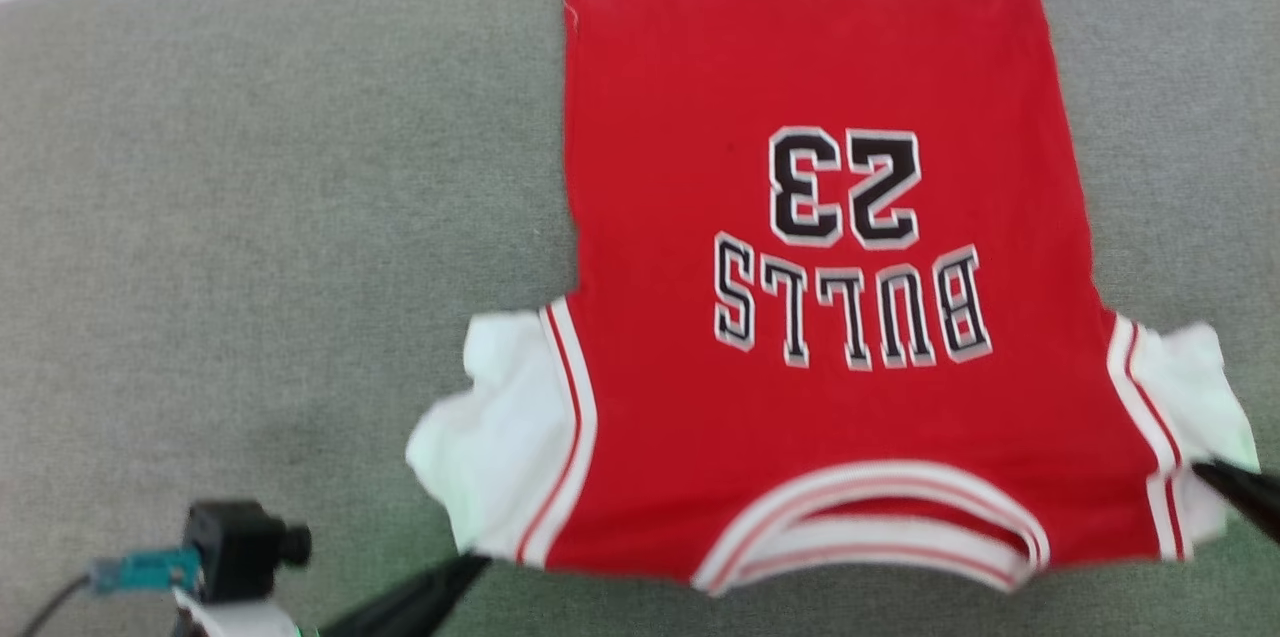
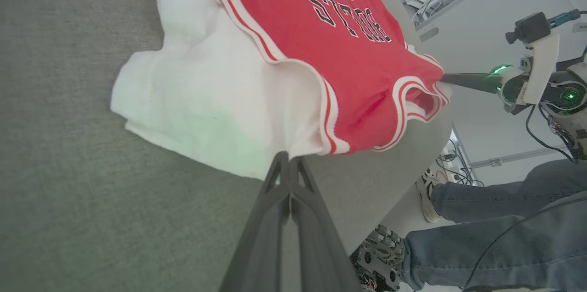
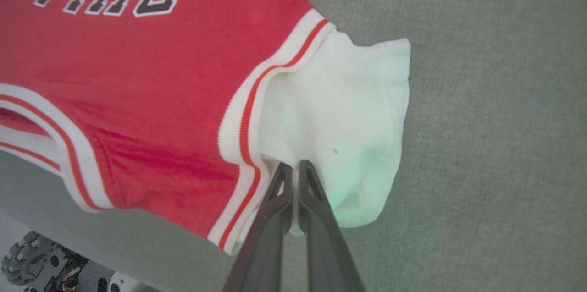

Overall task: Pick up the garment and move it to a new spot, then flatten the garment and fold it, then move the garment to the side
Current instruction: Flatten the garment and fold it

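Observation:
The garment (image 1: 830, 397) lies spread on the grey cloth-covered surface (image 1: 250, 217), except for its shoulder end, which my grippers hold up off it, with its collar toward me and the black lettering upside down. My left gripper (image 1: 478, 562) is at the lower edge of the left white sleeve. In the left wrist view its fingers (image 2: 290, 158) are pressed together over that sleeve's hem (image 2: 206, 99). My right gripper (image 1: 1200, 467) reaches in from the right edge onto the right sleeve. In the right wrist view it (image 3: 296, 166) is shut, with white sleeve cloth (image 3: 339, 113) pinched between the fingers.
The surface's near edge runs just below the collar (image 1: 870, 527). In the left wrist view a person's legs in jeans (image 2: 504, 200) and a shoe (image 2: 426, 195) stand beyond that edge, near my wheeled base (image 2: 380, 260). Bare grey surface stretches to the left of the shirt.

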### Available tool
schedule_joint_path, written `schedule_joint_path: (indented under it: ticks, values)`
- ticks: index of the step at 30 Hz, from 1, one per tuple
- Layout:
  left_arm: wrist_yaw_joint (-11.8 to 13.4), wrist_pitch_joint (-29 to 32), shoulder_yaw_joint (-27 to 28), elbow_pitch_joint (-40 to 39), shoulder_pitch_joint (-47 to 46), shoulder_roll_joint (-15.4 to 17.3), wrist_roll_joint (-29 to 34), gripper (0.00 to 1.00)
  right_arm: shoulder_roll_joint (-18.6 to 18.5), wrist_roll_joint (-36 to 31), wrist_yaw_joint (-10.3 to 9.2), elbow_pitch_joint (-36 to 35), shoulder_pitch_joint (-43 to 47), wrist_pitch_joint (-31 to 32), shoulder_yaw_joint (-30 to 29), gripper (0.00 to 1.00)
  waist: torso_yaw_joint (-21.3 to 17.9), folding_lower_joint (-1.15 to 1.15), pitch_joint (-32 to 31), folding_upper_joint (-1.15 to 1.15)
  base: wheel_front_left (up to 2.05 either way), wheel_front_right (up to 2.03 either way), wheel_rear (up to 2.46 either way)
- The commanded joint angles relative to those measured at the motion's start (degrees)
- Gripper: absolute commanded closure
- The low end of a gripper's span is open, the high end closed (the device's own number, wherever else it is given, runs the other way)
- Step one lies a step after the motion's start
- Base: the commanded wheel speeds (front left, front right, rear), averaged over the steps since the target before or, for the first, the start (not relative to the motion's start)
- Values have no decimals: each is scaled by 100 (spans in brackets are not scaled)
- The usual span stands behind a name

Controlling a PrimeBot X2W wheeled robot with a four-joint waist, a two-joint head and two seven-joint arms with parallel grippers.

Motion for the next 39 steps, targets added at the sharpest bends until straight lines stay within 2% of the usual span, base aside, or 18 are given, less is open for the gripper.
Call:
schedule_joint_path:
  ticks: [1, 5, 8, 11, 18, 25, 31, 32, 33, 34, 39]
  values:
    - [48, -2, -10, -35, 86, 53, -1, 100, 24, -26, -12, -20, 113, 46, -122, 100, 9, 0, 10, 0, 0, 0, 0]
    - [248, 51, -84, -420, 181, 187, 80, 100, 236, -66, -11, -568, 749, 505, -671, 100, 30, 0, 53, 0, 0, 0, 0]
    - [288, 63, -88, -409, 155, 72, 84, 100, 461, -164, -11, -804, 902, 708, -910, 100, 26, 0, 92, 0, 0, 0, 0]
    - [232, 148, -113, -224, 42, -147, 113, 100, 638, -262, -11, -858, 810, 886, -913, 100, 16, 0, 121, 0, 0, 0, 0]
    - [13, 404, -212, 707, -241, -889, 192, 100, 835, -502, -10, -285, 328, 1152, -348, 100, 13, 0, 219, 0, 0, 0, 0]
    - [-151, 642, -356, 1686, -377, -1538, 217, 100, 866, -804, -12, 509, 79, 900, 256, 100, 53, 0, 337, 0, 0, 0, 0]
    - [-324, 787, -458, 2391, -386, -1847, 248, 100, 931, -902, -16, 895, -173, 529, 704, 100, 19, 0, 380, 0, 0, 0, 0]
    - [-357, 779, -460, 2450, -387, -1874, 247, 100, 956, -908, -16, 908, -233, 414, 727, 83, 9, 0, 380, 0, 0, 0, 0]
    - [-383, 768, -460, 2499, -385, -1899, 236, 100, 985, -893, -16, 915, -299, 301, 738, 51, -1, 0, 379, 0, 0, 0, 0]
    - [-407, 756, -457, 2540, -380, -1913, 226, 100, 1002, -884, -16, 906, -351, 190, 727, 0, -12, 0, 376, 0, 0, 0, 0]
    - [-398, 656, -411, 2536, -291, -1798, 211, 100, 880, -669, -16, 523, -243, -11, 449, 0, -70, 0, 358, 0, 0, 0, 0]
